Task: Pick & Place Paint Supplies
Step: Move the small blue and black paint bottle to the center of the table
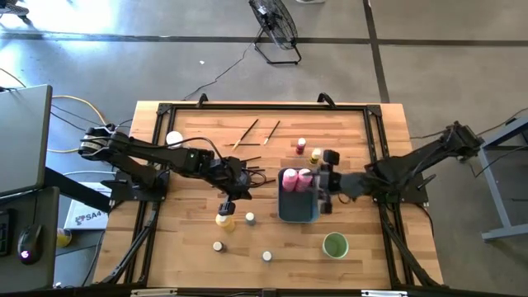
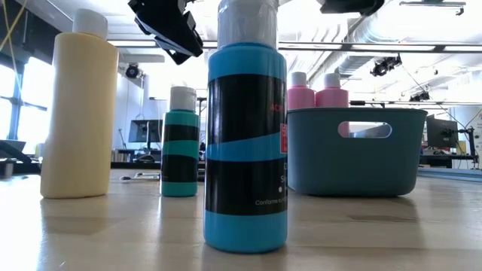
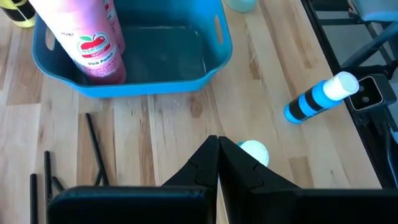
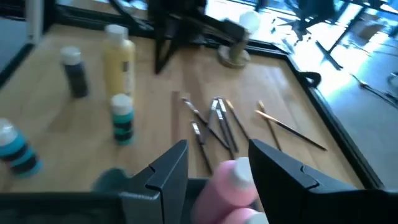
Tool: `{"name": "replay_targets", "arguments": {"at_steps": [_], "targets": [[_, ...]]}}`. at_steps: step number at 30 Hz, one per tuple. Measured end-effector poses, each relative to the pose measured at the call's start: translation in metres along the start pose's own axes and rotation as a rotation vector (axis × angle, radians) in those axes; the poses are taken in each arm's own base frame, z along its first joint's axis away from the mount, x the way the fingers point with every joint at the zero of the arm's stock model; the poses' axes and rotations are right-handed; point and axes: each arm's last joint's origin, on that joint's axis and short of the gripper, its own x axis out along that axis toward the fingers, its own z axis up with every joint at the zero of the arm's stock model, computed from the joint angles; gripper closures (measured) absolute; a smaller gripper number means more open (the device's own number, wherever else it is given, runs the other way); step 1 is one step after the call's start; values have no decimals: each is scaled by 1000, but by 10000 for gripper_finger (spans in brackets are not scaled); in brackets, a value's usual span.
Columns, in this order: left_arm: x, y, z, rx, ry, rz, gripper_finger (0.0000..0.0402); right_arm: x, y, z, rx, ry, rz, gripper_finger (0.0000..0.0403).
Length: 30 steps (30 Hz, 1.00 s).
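Note:
Two pink squeeze bottles [image 1: 296,177] stand upright inside the blue-grey tray [image 1: 299,213]; their caps show above its rim in the low view [image 2: 315,89]. My right gripper [image 4: 219,165] hangs open over the tray's right end, with a pink bottle's top [image 4: 231,183] below and between its fingers, untouched. My left gripper [image 3: 217,158] is shut and empty above the table left of the tray, over a teal bottle's cap [image 3: 254,150] and beside the yellow bottle [image 1: 223,219]. Thin brushes [image 1: 262,130] lie flat farther back.
A blue bottle [image 2: 245,143], a teal one [image 2: 181,143] and a dark jar [image 1: 218,246] stand near the front edge. A green cup [image 1: 335,245] sits front right. Two small bottles [image 1: 308,150] stand behind the tray. Dark brushes [image 4: 214,124] lie left of it.

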Motion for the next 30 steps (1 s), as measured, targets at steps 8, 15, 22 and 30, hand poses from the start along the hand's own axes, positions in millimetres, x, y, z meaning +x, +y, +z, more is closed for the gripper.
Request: {"name": "replay_targets", "arguments": {"at_steps": [8,15,22,30], "targets": [[16,3,-4,-8,42,23,394,-5,9,0,-44,-13,36,241],[19,-14,0,60,43,11,394,-1,2,0,-19,0,5,241],[8,-35,17,122,10,11,394,4,-7,0,16,9,-28,241],[13,-36,33,65,110,52,394,5,-9,-1,39,18,-36,241]]}}
